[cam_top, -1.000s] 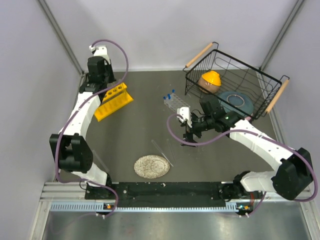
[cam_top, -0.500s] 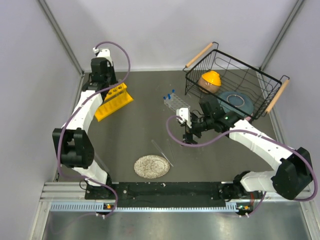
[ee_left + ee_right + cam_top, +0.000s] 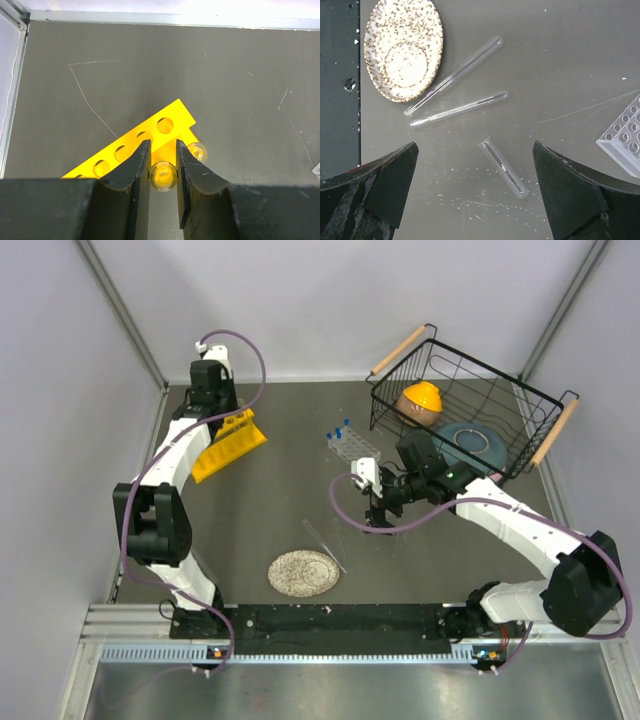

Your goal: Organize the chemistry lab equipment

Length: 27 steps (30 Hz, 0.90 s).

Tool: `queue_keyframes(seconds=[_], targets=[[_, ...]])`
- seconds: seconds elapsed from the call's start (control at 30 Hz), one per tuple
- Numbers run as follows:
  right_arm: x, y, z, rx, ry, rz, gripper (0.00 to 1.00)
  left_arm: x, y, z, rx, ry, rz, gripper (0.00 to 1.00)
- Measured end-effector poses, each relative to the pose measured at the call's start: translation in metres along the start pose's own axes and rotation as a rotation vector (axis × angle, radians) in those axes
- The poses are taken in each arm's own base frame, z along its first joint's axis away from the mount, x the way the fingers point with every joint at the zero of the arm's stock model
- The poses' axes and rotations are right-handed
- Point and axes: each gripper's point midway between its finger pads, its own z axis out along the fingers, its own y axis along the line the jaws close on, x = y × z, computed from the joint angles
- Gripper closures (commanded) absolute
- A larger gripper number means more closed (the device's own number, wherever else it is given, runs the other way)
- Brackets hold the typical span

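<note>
In the left wrist view my left gripper (image 3: 162,146) is shut on a clear test tube (image 3: 163,176), seen end-on between the fingers. It hangs just above the end of the yellow tube rack (image 3: 167,125). A second rounded tube end (image 3: 196,150) shows beside the right finger. My right gripper (image 3: 475,150) stands wide open above the table. A short test tube (image 3: 503,167) lies below and between its fingers. Two long test tubes (image 3: 457,109) lie further off. The small clear rack (image 3: 350,443) holds blue-capped vials.
A round speckled disc (image 3: 303,573) lies near the front, close to the long tubes. A black wire basket (image 3: 470,410) with dishes stands at the back right. The yellow rack (image 3: 228,445) lies at the back left, near the wall rail.
My left arm has come down a little over the yellow rack, still holding its tube. My right gripper has hardly moved and stays open.
</note>
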Motion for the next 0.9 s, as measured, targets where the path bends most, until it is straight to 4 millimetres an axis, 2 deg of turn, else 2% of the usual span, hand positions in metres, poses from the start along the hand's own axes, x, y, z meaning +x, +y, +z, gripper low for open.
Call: queue_keyframes(seconds=[0.03, 0.13, 0.17, 0.27, 0.6, 0.73, 0.9], targets=[[0.0, 0.0, 0.0, -0.001, 0.002, 0.0, 0.01, 0.002, 0.0, 0.001, 0.0, 0.002, 0.001, 0.96], [0.003, 0.0, 0.002, -0.005, 0.011, 0.001, 0.01, 0.007, 0.0, 0.006, -0.001, 0.015, 0.002, 0.84], [0.004, 0.0, 0.002, -0.006, 0.014, 0.002, 0.01, 0.009, 0.0, 0.007, -0.002, 0.018, 0.002, 0.77], [0.006, 0.0, 0.004, -0.01, 0.022, 0.005, 0.01, 0.013, 0.0, 0.01, -0.002, 0.026, -0.001, 0.63], [0.012, -0.003, 0.007, -0.006, 0.045, -0.003, 0.01, 0.012, -0.001, 0.008, -0.003, 0.024, -0.026, 0.39], [0.015, -0.003, 0.009, -0.01, 0.052, -0.006, 0.01, 0.002, 0.0, -0.008, -0.002, 0.003, -0.03, 0.34], [0.019, -0.002, 0.009, -0.017, 0.059, -0.014, 0.01, -0.032, 0.004, -0.053, 0.0, -0.094, -0.044, 0.31]])
